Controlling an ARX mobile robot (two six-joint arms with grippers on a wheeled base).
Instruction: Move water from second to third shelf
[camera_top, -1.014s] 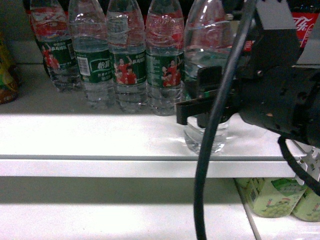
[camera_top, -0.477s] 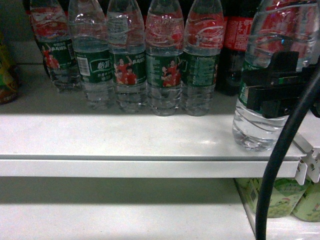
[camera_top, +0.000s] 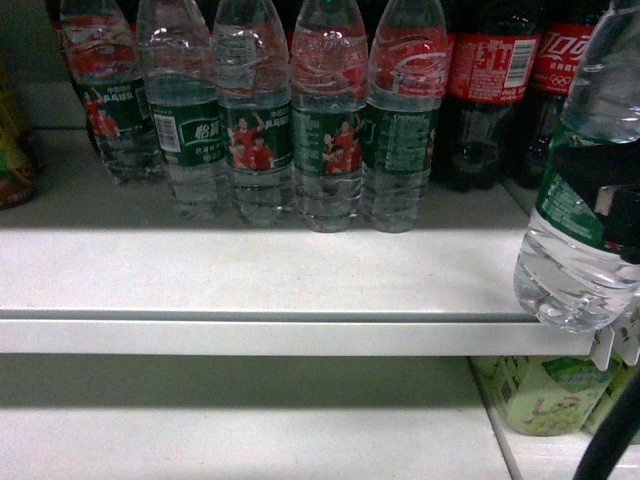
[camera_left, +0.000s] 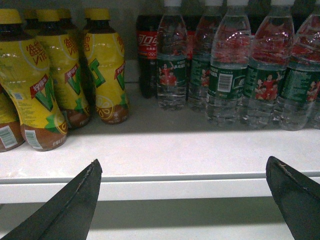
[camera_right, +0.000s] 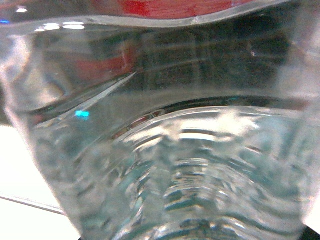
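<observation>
- Now, nearest, the right gripper (camera_top: 618, 205) pinches the water (camera_top: 585, 215) at its label; it hangs tilted off the shelf's (camera_top: 250, 280) near right corner, base apparently clear of the edge. Keep that squeeze firm and level the bottle.
- The left gripper (camera_left: 185, 200) is spread, empty.
- Farther back, avoid the water row (camera_top: 260, 110) and colas (camera_top: 500, 90).

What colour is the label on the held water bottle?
Green, on the water bottle in the right gripper; the head view shows it best.
</observation>
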